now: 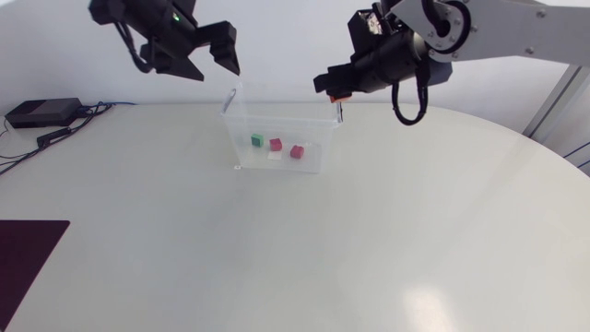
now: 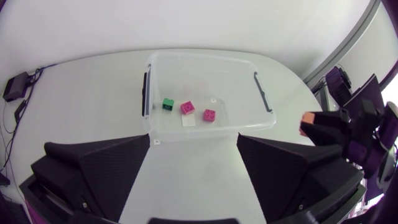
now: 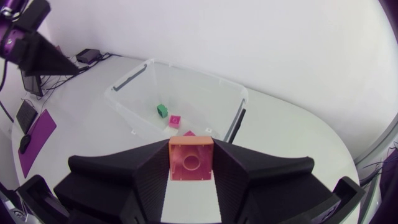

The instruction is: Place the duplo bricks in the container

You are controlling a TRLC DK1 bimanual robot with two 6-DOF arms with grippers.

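Head view reference: a clear container [image 1: 232, 120] with dark latch handles [image 2: 263, 93] at its two short ends is set on the white desk [image 1: 387, 240]. Three bricks are seen on the container floor: a green brick [image 1: 256, 140], a pink brick [image 1: 275, 144] just beside it, and a second pink brick [image 1: 297, 151] nearer the end at which the right arm is positioned. A small white piece [image 1: 274, 156] is seen just beside the pink brick; whether it is a brick cannot be told. The left end effector [image 1: 217, 69] is raised above the desk at the container's other end. Its fingers [image 2: 99, 168] are shown wide apart in the left wrist view, with nothing gripped between them and the container ahead of them. The right end effector [image 1: 334, 88] is raised near the container's end rim, and it is clamped from two sides on an orange brick [image 3: 191, 159], whose hollow underside is turned toward the right wrist camera. The orange brick is thus carried in the air, not on the container floor. A black box [image 1: 41, 112] with cables and a dark mat [image 1: 28, 258] are seen on the desk, well apart from the container, on the left arm's side.
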